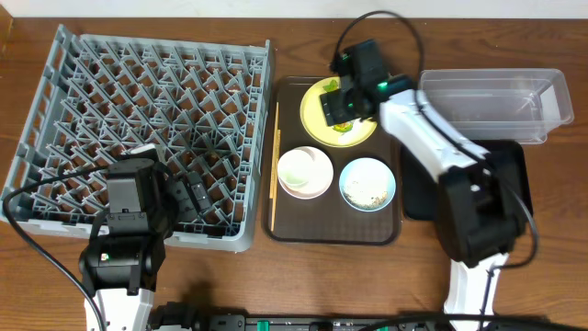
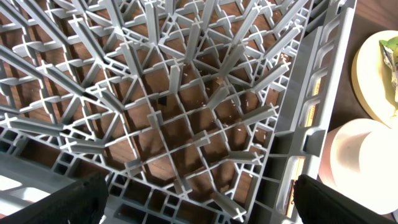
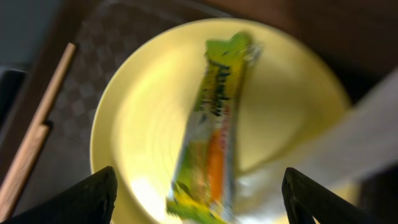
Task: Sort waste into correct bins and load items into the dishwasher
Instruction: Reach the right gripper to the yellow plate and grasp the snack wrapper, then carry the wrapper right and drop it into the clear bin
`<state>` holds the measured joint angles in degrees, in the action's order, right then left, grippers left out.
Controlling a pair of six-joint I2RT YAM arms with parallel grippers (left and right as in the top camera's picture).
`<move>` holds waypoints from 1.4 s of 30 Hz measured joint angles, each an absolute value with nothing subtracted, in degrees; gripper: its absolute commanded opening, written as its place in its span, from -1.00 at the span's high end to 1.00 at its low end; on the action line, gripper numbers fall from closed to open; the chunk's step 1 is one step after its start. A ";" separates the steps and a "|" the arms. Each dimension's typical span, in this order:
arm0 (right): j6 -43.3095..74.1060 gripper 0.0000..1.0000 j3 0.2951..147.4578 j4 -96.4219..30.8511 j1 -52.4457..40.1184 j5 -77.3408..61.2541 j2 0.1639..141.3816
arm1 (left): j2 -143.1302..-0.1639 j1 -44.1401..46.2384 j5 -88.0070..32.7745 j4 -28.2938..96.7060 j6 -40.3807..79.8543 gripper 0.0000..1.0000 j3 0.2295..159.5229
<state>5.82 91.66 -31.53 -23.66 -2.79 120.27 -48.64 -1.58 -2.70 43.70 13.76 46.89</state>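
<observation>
Right fingers: the right fingers stand wide, one on each side of the green-and-orange wrapper; as far as I can see they are not touching it, though this close view is blurred
Left fingers: the left fingers are wide too, holding nothing, and hang over the near part of the dish rack
Wrapper: it lies lengthways on the yellow plate, at the far end of the brown tray
Slip risk: the wrapper looks thin, flat and glossy; fingers closing too high would likely meet on air, and too low they would scrape the plate or shove it across the tray
Drop risk: the clear tub and black tray sit close together on the right, with the right arm lying over the black one; a light wrapper let go early could land on a rim or on the worktop
Neighbours: the chopsticks lie along the brown tray's left edge, and the white bowl and light-blue bowl sit just this side of the plate; a low swing could clip them
Open room: straight up, then right toward the bins, looks free; the tub wall is the edge to clear
</observation>
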 measured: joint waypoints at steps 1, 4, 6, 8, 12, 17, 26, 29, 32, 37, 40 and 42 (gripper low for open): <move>6.52 -0.43 91.66 -31.16 -24.38 -1.78 121.34 | -48.64 -1.58 -2.70 43.68 13.76 -0.96 46.89; 8.34 -0.15 91.66 -30.28 -26.06 0.08 124.07 | -48.64 -1.58 -2.68 43.68 13.76 -0.96 46.89; 9.56 0.05 91.66 -30.22 -26.92 0.95 125.56 | -48.64 -1.58 -2.68 43.68 13.76 -0.96 46.89; 10.70 0.37 91.66 -30.22 -27.38 1.67 126.85 | -48.64 -1.58 -2.68 43.70 13.76 -0.96 46.89; 12.40 0.98 91.83 -30.22 -27.31 3.20 126.93 | -48.64 -1.58 -2.68 43.68 13.76 -0.96 46.89; 13.23 0.98 92.27 -31.73 -27.11 3.66 125.89 | -48.64 -1.58 -2.68 43.68 13.76 -0.96 46.89; 19.75 0.98 93.76 -38.57 -20.21 8.93 111.77 | -48.64 -1.58 -2.68 43.68 13.76 -0.96 46.89; 27.46 0.98 95.11 -45.17 -13.19 10.70 107.09 | -48.64 -1.58 -2.68 43.68 13.76 -0.96 46.89; 34.20 0.98 95.26 -50.85 -6.55 11.68 106.15 | -48.64 -1.58 -2.70 43.70 13.76 -0.96 46.89; 40.07 0.93 93.36 -53.04 0.56 11.55 107.81 | -48.64 -1.58 -2.68 43.70 13.76 -0.96 46.89; 41.63 -0.47 92.64 -52.45 2.13 10.46 108.55 | -48.64 -1.58 -2.68 43.70 13.76 -0.96 46.89; 42.15 -0.98 92.51 -50.70 2.57 9.41 108.68 | -48.64 -1.58 -2.68 43.70 13.76 -0.96 46.89</move>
<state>42.15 92.51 -50.70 2.57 9.41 108.68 -48.64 -1.58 -2.68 43.70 13.76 46.89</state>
